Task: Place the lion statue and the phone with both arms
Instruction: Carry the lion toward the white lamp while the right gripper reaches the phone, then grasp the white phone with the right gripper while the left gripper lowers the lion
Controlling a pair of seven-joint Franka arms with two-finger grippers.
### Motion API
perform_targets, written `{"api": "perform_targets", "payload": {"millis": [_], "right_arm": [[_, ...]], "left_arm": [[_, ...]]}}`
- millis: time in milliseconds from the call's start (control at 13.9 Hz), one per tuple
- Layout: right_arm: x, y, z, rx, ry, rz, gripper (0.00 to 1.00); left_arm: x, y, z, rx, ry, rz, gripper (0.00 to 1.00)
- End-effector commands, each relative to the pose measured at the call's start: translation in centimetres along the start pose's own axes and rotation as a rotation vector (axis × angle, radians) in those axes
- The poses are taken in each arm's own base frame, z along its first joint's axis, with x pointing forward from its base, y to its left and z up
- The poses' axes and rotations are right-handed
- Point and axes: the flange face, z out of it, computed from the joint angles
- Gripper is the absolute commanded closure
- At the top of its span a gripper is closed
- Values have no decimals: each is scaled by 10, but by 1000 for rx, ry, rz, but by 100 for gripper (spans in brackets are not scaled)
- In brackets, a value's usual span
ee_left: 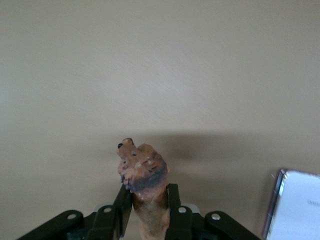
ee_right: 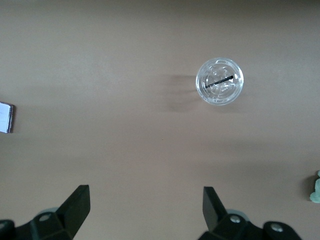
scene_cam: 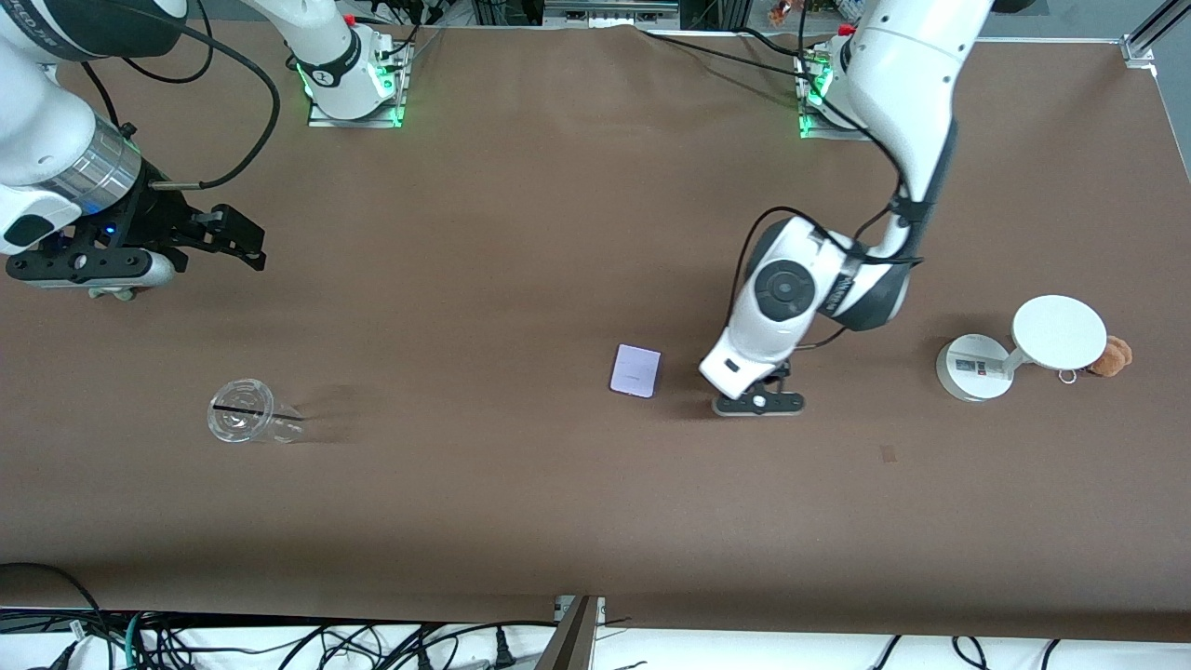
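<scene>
Hanging at the upper left of the front view, the right gripper [scene_cam: 244,244] sits up in the air over bare brown table [scene_cam: 521,233] at the right arm's end, its black fingers spread wide with nothing between them; its own wrist camera shows the two fingertips [ee_right: 77,204] well apart at the bottom of that frame. Lower in the left part of the front view stands a clear plastic cup [scene_cam: 244,411] with a dark straw lying across its mouth, and the same cup [ee_right: 219,82] shows from above in the right wrist view, with a bit of pale green at that frame's right edge that I cannot make out.

Just right of centre lies the phone [scene_cam: 636,370], a pale lavender slab flat on the table, untouched. Just beside it, toward the left arm's end, the left gripper [scene_cam: 758,403] is down close to the tabletop. Its wrist view shows the fingers [ee_left: 172,205] pinching the lion statue [ee_left: 142,172] by its body, the dark-maned head poking up above them, and a corner of the phone [ee_left: 295,205] at the lower right of that frame.

Toward the right edge of the front view stands a white round-based stand [scene_cam: 1019,349] with a disc on top, and an orange-brown plush toy [scene_cam: 1112,356] is tucked against it.
</scene>
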Motion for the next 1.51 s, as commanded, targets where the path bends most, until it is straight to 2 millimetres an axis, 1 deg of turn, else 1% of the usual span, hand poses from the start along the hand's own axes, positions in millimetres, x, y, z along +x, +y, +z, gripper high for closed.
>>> {"api": "perform_targets", "payload": {"millis": [0,72,143,215,287,359,430,502,574,646,717,789,861,933,1004,1076,1148,1220,1363,1435], "right_arm": [[1,1,-7,18,8,7,0],[1,1,-7,17,7,8,0],[1,1,-6,13,6,5,0],[1,-2,-6,5,7,-5,0],[1,-4,-4,3,4,-6,0],[1,-5,-3,4,2,-7,0],[5,-7,9,-8,-18,-17,0],[11,-15,30,-61,-46,-47,0],[13,-31,56,-119,-90,-88,0],[15,-51,96,-144,-165,-109,0],[17,-55,107,-148,-179,-126,0],[19,-58,108,-137,-170,-127,0],[21,-77,124,-129,-172,-138,0],[21,-103,137,-124,-159,-155,0],[28,-127,155,-116,-135,-99,0],[39,-149,168,-93,-102,-26,0],[45,-178,181,-64,-77,13,0],[51,-204,195,-36,-64,54,0],[61,-243,224,1,-16,143,0],[63,-267,241,33,30,168,0]], "left_arm": [[17,-57,-21,25,-2,9,100],[28,-96,-24,30,-9,48,100],[33,-131,-22,34,-22,80,100],[35,-158,-19,35,-33,101,100],[35,-181,-19,37,-40,105,100],[33,-200,-15,39,-54,105,100],[29,-211,-10,41,-64,113,100],[22,-218,-5,43,-77,112,100],[14,-222,-1,43,-76,111,100],[3,-228,3,42,-70,107,100],[-6,-236,9,39,-62,104,100],[-13,-244,14,38,-52,123,100],[-16,-257,16,45,-43,129,100],[-20,-270,19,51,-44,140,100],[-24,-278,20,49,-35,158,100],[-30,-285,25,47,-27,166,100],[-36,-292,32,42,-14,159,100],[-41,-296,37,39,-2,155,100],[-46,-300,44,35,7,148,100],[-47,-301,45,35,8,147,100]]}}
